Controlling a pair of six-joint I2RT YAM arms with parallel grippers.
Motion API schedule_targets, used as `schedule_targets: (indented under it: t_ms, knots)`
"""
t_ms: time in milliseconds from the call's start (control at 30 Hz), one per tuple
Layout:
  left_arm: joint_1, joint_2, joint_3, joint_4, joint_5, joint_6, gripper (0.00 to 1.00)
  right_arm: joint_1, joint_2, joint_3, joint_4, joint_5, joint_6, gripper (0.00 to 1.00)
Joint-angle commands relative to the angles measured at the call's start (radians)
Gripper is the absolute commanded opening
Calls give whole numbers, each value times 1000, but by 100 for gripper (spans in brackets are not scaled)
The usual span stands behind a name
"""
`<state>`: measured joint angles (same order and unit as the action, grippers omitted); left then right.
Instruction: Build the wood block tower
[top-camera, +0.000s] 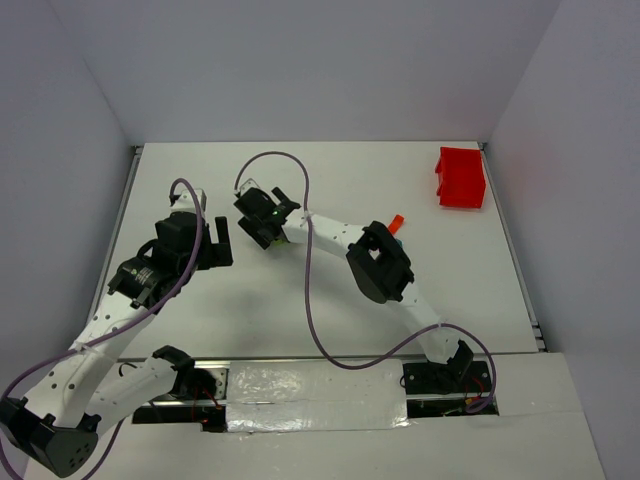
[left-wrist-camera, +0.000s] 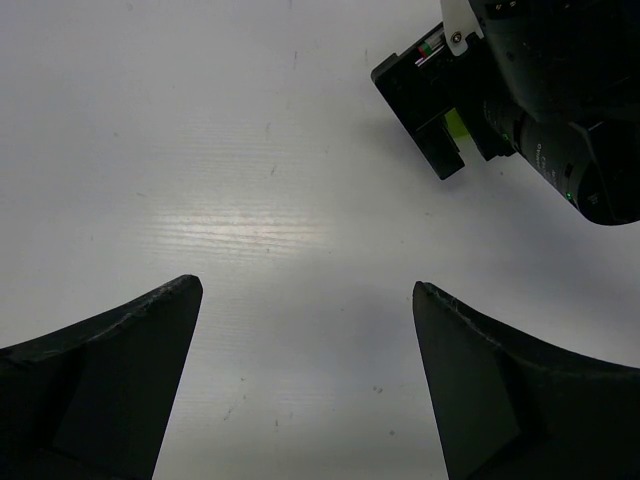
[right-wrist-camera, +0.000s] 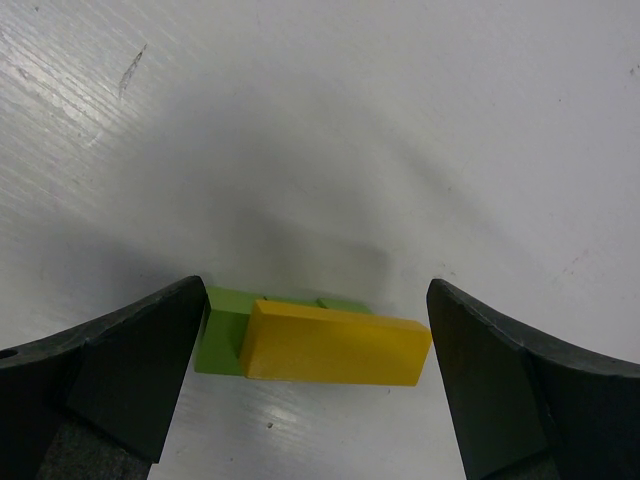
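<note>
My right gripper (right-wrist-camera: 315, 290) is hanging open, fingers straddling the yellow bar (right-wrist-camera: 335, 348). The bar is lying on top of a green block (right-wrist-camera: 222, 340) on the table (right-wrist-camera: 400, 120). My left gripper (left-wrist-camera: 305, 288) is hovering open just beside the right one, nothing between its fingers. A red piece (top-camera: 395, 222) is sitting by my right elbow. The red bin (top-camera: 461, 178) is sitting in the far right corner.

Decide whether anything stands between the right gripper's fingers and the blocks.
Nothing visible does. The yellow block and the green block behind it lie between the fingers of the open right gripper, with only bare table around them.
</note>
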<state>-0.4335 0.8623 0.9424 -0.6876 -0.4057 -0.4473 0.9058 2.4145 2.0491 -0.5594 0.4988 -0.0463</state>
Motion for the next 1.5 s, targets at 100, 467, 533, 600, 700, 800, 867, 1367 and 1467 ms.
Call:
schedule_targets:
  t_ms: [100, 467, 533, 600, 700, 800, 867, 1367, 1467]
  knots:
    - [6, -3, -2, 26, 4, 12, 99, -8, 1, 51, 0, 18, 22, 99]
    - [6, -3, -4, 26, 5, 13, 100, -18, -9, 45, -2, 4, 22, 99]
    - [4, -3, -4, 26, 5, 12, 99, -18, -23, 26, 13, -18, 16, 99]
    - [6, -3, -4, 26, 4, 12, 99, -16, -34, 13, 27, -34, 14, 99]
    - [6, -3, -4, 26, 4, 12, 99, -18, -58, -3, 44, -81, 20, 100]
    - [4, -3, -4, 26, 5, 12, 99, -15, -89, -9, 49, -105, 34, 100]
    - [4, -3, -4, 26, 5, 12, 99, -16, -103, -7, 50, -106, 42, 100]
    - [6, -6, -4, 28, 7, 13, 99, -22, -221, -145, 98, -146, 85, 100]
    - [4, -5, -4, 28, 7, 12, 99, -18, -201, -138, 98, -161, 62, 100]
